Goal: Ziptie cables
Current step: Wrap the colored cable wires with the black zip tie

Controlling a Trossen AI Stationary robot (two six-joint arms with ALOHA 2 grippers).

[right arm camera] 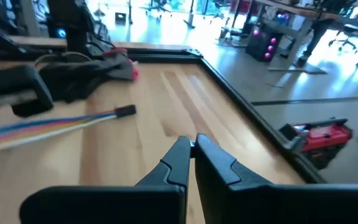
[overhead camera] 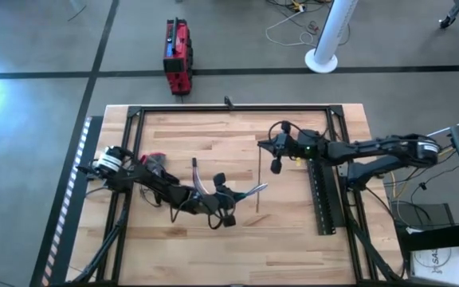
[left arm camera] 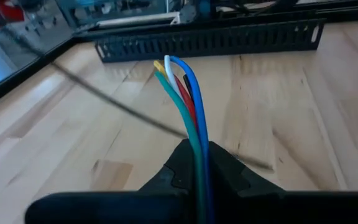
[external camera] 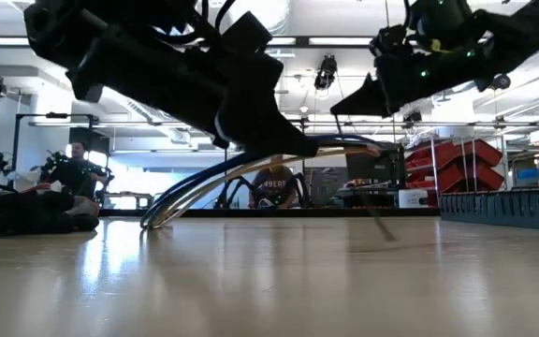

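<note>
The cables (overhead camera: 202,185) are a curved bundle of blue, green, red, white and yellow wires. My left gripper (overhead camera: 223,206) is shut on them at the table's middle. Their dark end (right arm camera: 125,111) rests on the wood, and their loose wire tips (left arm camera: 169,65) stick out past the fingers. The ziptie (overhead camera: 259,179) is a thin black strip just right of the cables. My right gripper (overhead camera: 263,145) is shut on its far end. The strip slants down, and its near end (overhead camera: 257,210) is at the table. My left gripper pinches the cables between its two fingers at the bundle's middle (left arm camera: 197,155), lying across the wires. The held part is lifted; the bundle arches down (external camera: 195,192) until its dark end lies on the table, and the loose tips stand free in the air. My right gripper is shut on the ziptie's far end (right arm camera: 192,144), coming level from the table's right side. Only a sliver shows between the fingertips. The strip hangs slanting below the fingers (external camera: 379,225) toward the table.
A long black perforated bar (overhead camera: 323,195) lies along the table's right side. A black frame (overhead camera: 229,107) runs around the table's edges. A red and dark object (overhead camera: 154,162) sits by my left arm. People show in the room beyond the table (external camera: 73,168).
</note>
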